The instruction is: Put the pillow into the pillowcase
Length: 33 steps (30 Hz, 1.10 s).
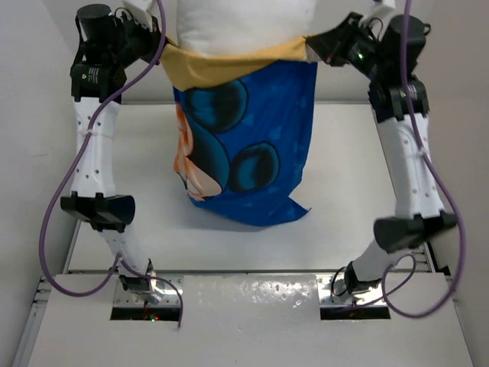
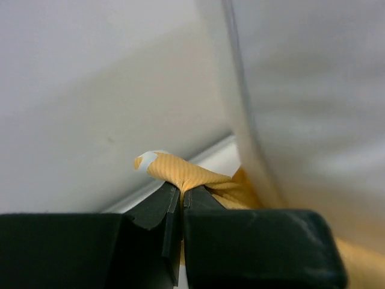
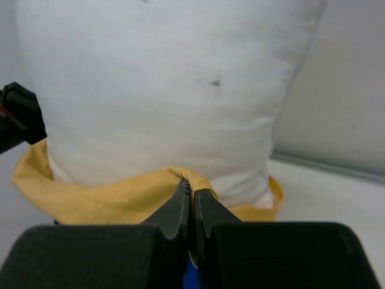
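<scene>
Hanging upright over the white table [image 1: 359, 168], the pillowcase [image 1: 260, 153] is held by its orange-yellow rim, blue mouse print towards the top camera, lower end reaching the table surface. Left gripper [image 2: 180, 194]: fingers clamped on a fold of rim at the left corner. Right gripper [image 3: 191, 191]: fingers pinched together on the rim at the opposite side. Pillow [image 3: 168, 90] stands in the case mouth, upper part sticking out above the rim, lower part hidden inside.

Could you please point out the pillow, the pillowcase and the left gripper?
pillow [image 3: 162, 90], right wrist view, on its bare white front.
pillowcase [image 1: 283, 130], top external view, on its blue printed side.
left gripper [image 2: 181, 194], left wrist view, between its jaws pinching orange hem.
</scene>
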Motion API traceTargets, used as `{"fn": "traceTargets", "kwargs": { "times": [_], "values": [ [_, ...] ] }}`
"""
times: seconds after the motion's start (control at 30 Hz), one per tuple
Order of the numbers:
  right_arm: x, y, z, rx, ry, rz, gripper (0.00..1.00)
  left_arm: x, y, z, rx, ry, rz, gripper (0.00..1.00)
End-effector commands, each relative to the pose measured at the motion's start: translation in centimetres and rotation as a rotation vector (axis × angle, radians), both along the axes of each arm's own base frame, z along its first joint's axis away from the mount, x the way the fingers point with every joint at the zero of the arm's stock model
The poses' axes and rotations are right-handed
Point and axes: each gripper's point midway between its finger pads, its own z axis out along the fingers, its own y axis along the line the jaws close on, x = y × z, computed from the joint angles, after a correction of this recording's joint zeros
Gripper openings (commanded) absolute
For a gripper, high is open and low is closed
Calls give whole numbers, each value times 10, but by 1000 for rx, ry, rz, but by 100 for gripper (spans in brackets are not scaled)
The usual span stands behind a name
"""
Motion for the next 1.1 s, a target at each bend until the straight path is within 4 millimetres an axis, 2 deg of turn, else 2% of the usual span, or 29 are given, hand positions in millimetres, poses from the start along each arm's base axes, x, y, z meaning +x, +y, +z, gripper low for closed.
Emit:
{"fn": "traceTargets", "kwargs": {
  "times": [0.0,0.03,0.1,0.13,0.17,0.2,0.23,0.27,0.3,0.33,0.37,0.4,0.43,0.47,0.5,0.53,0.57,0.6,0.63,0.67,0.7,0.77,0.8,0.87,0.93,0.97,1.0,1.03,1.07],
  "values": [
    [-15,-22,129,-3,-360,-114,0,-21,44,146,-39,-477,161,0],
    [-46,-28,161,30,-445,-123,0,-37,47,169,-39,-547,177,0],
    [-58,-39,158,47,-488,-153,0,-46,41,163,-34,-506,154,0],
    [-59,-39,139,47,-471,-159,0,-44,34,146,-26,-443,120,0],
    [-52,-37,86,50,-409,-165,0,-23,13,84,4,-258,48,0],
    [-39,-33,55,53,-341,-172,0,-20,7,58,25,-191,34,0],
    [-22,-30,24,29,-261,-167,0,-4,7,19,53,-104,48,0],
    [4,-27,-2,3,-129,-158,0,-1,13,30,59,-142,82,0],
    [12,-42,9,9,-120,-170,0,11,22,41,44,-176,118,0],
    [6,-42,38,18,-171,-137,0,-10,35,106,6,-346,151,0],
    [-27,-52,115,22,-354,-168,0,-20,51,150,-30,-493,184,0],
    [-34,-61,141,8,-432,-216,0,-43,55,185,-33,-614,198,0],
    [-63,-71,183,20,-558,-271,0,-68,57,215,-21,-730,211,0],
    [-70,-78,189,26,-586,-288,0,-77,53,222,-20,-748,196,0],
    [-108,-78,205,44,-653,-284,0,-84,48,223,-23,-739,169,0],
    [-84,-75,166,51,-590,-269,0,-76,36,199,-16,-636,112,0],
    [-83,-69,143,66,-554,-243,0,-76,29,184,-10,-575,82,0],
    [-92,-64,128,92,-536,-218,0,-49,22,138,-5,-429,53,0],
    [-64,-54,78,120,-395,-181,0,-43,19,112,-2,-344,39,0],
    [-52,-44,61,119,-341,-155,0,-37,5,95,4,-301,2,0],
    [-21,-39,36,99,-260,-146,0,-29,2,86,15,-286,8,0],
    [-28,-46,92,82,-339,-148,0,-29,13,122,27,-411,71,0],
    [-41,-52,136,83,-432,-163,0,-50,29,170,8,-564,126,0],
    [-58,-60,165,90,-510,-198,0,-61,31,188,-8,-616,135,0],
    [-71,-59,153,114,-520,-193,0,-51,17,147,32,-474,77,0],
    [-67,-52,129,119,-482,-172,0,-41,8,119,49,-393,47,0],
    [-40,-45,67,107,-354,-165,0,-19,-1,63,65,-243,23,0],
    [-36,-30,45,91,-306,-132,0,-12,-2,40,88,-181,20,0],
    [-26,-25,27,72,-252,-121,0,-8,-2,32,92,-161,25,0]
  ]
}}
